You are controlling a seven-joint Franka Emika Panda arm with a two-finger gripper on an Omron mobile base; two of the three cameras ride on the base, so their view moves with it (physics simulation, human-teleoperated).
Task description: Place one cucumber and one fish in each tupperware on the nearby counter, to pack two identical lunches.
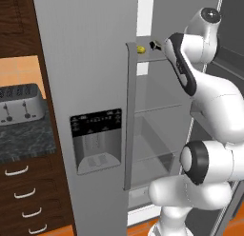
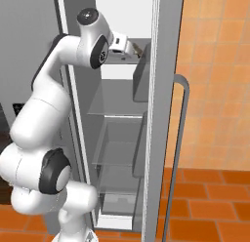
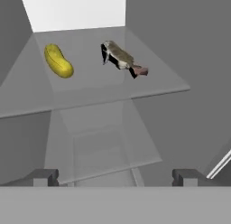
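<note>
A stubby yellow-green cucumber (image 3: pixel 58 61) lies on the upper glass shelf (image 3: pixel 90 90) of the open fridge. A slim grey fish (image 3: pixel 122 59) with a dark back lies to its right on the same shelf. My gripper (image 3: pixel 115 178) is open, short of the shelf's front edge and apart from both, with nothing between its fingertips (image 3: pixel 45 177). From the left base view the cucumber (image 1: pixel 141 49) and fish (image 1: pixel 154 44) sit just beyond my hand. In the right base view my gripper (image 2: pixel 135 50) reaches in at top-shelf height. The counter (image 1: pixel 24 140) runs left of the fridge. The tupperware is out of view.
The closed left fridge door (image 1: pixel 86 87) with its dispenser panel (image 1: pixel 95 140) stands between arm and counter. A silver toaster (image 1: pixel 19 104) sits on the counter above drawers (image 1: pixel 21 192). The open right door (image 2: pixel 166 114) and its handle (image 2: pixel 178 138) flank the arm. Lower glass shelves (image 2: pixel 117 124) are bare.
</note>
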